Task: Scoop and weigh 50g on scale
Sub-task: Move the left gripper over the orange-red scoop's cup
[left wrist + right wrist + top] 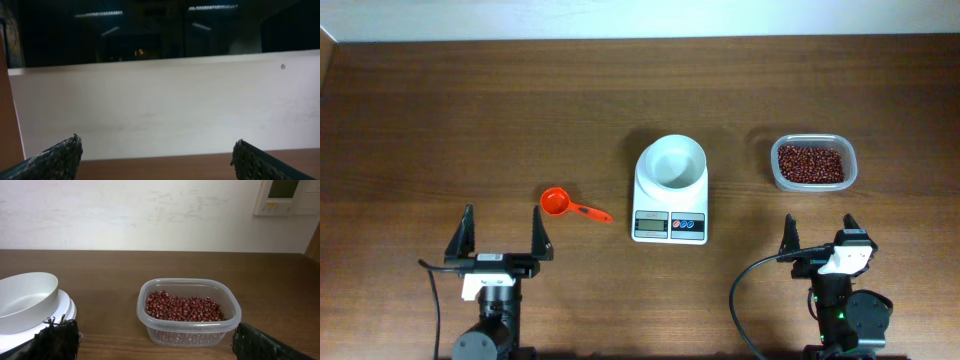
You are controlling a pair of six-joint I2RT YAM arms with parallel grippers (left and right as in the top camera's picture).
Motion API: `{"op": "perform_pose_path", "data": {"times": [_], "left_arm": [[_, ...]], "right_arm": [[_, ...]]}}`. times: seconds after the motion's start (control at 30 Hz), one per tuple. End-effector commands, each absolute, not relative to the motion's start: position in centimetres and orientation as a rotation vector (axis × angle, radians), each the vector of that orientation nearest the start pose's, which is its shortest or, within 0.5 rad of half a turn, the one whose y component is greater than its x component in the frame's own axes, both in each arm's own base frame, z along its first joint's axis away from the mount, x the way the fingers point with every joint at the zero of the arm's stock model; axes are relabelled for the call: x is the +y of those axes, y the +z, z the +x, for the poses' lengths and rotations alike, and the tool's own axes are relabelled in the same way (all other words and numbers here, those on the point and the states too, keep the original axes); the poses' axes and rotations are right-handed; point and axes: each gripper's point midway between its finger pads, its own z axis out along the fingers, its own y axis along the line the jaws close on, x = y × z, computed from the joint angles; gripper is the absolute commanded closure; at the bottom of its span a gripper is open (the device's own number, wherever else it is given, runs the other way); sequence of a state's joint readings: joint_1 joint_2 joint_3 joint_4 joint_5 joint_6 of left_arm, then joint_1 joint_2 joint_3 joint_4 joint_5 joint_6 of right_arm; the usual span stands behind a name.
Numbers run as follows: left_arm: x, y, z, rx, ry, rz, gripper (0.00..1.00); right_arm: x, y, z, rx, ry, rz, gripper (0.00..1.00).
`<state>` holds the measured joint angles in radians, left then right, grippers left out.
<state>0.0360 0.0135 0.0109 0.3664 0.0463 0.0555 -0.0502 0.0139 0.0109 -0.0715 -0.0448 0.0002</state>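
Overhead, a flat white plastic scale (670,205) carrying a round, smooth white bowl (671,163) sits mid-way across the dark wood-grain table (440,120), between an orange round-cupped scoop (560,203) and a clear rounded-rectangular tub (776,170) of small glossy reddish-brown beans (810,164). The left gripper (504,212) and right gripper (819,222), near the front edge, have their rough black fingers spread fully apart and hold nothing.

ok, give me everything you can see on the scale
The scale is a small white flat slab, plastic by the look, lying flat on the wooden table near its middle. A grey display and blue buttons sit along its near edge. A round white bowl stands upright on its platform, empty. Nothing else touches it. The display's reading is too small to tell.
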Motion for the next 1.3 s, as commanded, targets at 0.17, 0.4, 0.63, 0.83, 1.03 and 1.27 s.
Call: {"op": "perform_pose_path", "data": {"times": [0.17,0.4,0.63,0.83,1.03,1.27], "left_arm": [[0.1,31.5,21.4,1.229,0.046,0.045,0.01],[0.7,34.8,21.3,1.386,0.064,0.010,0.01],[1.2,37.6,23.5,1.624,-0.023,-0.110,0.01],[-0.6,38.3,25.5,1.886,-0.126,-0.057,0.01],[-6.3,37.3,26.1,2.021,-0.480,0.143,0.01],[-9.4,35.4,26.4,2.103,-0.736,0.237,0.00]], "right_arm": [[-0.6,15.6,24.6,1.649,-0.004,0.016,0.01],[-0.6,15.6,24.6,1.649,-0.004,0.016,0.01],[-0.6,15.6,24.6,1.649,-0.004,0.016,0.01],[-0.6,15.6,24.6,1.649,-0.004,0.016,0.01],[-0.6,15.6,24.6,1.649,-0.004,0.016,0.01],[-0.6,15.6,24.6,1.649,-0.004,0.016,0.01]]}}
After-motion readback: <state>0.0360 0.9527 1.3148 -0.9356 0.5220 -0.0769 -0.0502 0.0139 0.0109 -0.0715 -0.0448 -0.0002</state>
